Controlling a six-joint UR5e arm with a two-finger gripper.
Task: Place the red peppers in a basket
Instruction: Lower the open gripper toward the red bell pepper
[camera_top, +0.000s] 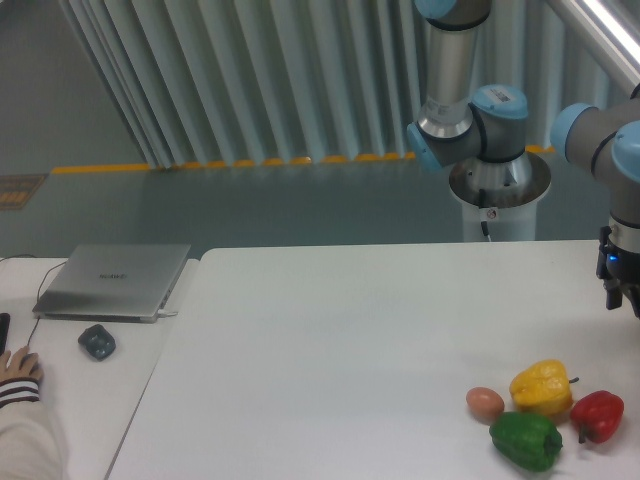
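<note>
Red pepper (598, 415) lay on white bench (330, 340) at front right corner, dark stem pointing left-down. Touched yellow pepper (541, 388) on its left, green pepper (526, 440) just beside, lower left; egg (485, 403) further left. Claw (625, 300) hung at right frame edge, above and slightly right of red pepper, apart from it. Cut off by edge, so could not tell if open or closed; nothing seen gripped. Judged: next move mostly straight down, small shift left, w/ care not to hit yellow one. No basket in view
</note>
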